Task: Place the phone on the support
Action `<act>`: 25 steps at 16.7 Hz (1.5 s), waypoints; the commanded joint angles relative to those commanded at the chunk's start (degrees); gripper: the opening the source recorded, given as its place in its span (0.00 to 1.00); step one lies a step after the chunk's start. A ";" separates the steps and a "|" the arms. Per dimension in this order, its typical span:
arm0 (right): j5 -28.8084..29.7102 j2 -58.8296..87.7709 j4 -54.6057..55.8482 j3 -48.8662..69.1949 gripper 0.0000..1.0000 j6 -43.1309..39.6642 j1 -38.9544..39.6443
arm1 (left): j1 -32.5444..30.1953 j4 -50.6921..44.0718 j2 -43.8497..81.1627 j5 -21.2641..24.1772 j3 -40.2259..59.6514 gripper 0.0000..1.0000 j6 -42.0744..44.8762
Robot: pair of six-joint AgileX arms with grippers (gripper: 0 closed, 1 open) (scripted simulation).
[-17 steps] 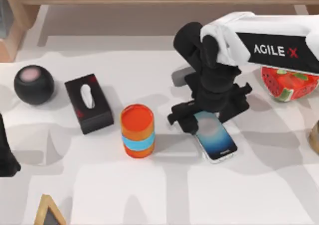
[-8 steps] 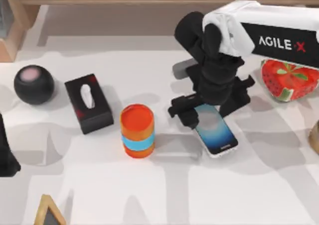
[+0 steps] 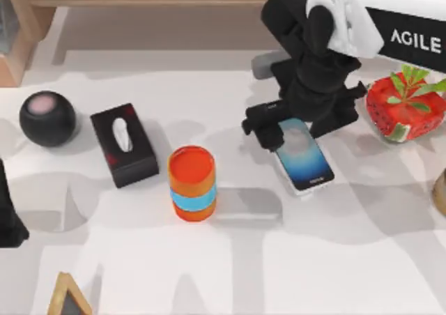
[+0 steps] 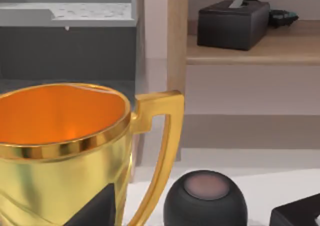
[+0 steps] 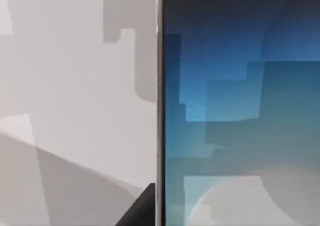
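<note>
Right gripper (image 3: 289, 130), matte black, clamped on the upper end of the phone (image 3: 304, 157), right of table centre. Slim glossy slab, blue screen with pale glow, thin silver rim (image 5: 159, 106), lower end slanting toward the table's (image 3: 334, 273) near right. Smooth white tabletop under grey angular shadows. Left of it, an orange cylinder (image 3: 191, 182) with a light-blue band, upright. Further left, a black box (image 3: 123, 144) with white slot, then a dark rounded speaker (image 3: 47, 118). Watermelon-patterned object (image 3: 404, 109) just right of the arm. Shiny gold trophy (image 4: 75, 151) near the left wrist camera; left gripper's state: cannot tell.
</note>
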 joint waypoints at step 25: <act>-18.80 -58.43 48.79 -53.37 0.00 -14.62 -65.06 | 0.00 0.00 0.00 0.00 0.00 1.00 0.00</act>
